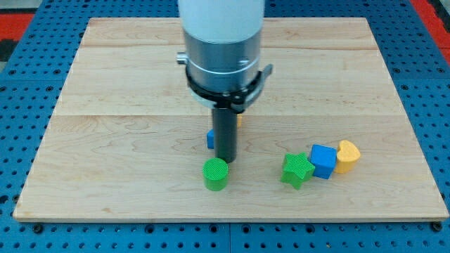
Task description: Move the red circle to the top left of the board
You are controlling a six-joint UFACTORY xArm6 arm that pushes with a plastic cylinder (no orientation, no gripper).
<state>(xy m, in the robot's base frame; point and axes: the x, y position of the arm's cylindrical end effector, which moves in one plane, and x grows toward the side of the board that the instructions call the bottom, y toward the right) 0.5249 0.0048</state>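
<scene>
Camera view: a wooden board point(105, 105) lies on a blue pegboard surface point(21, 84). The arm's dark rod comes down near the board's middle; my tip point(225, 161) sits just behind a green cylinder point(216, 173), very close to it. There are no fingers, only the rod. A blue block point(210, 138) peeks out left of the rod, an orange sliver point(239, 120) on its right. At the view's lower right, a green star point(298, 169), blue cube point(323, 160) and yellow heart-like block point(347, 155) sit touching in a row. The red circle is not visible.
</scene>
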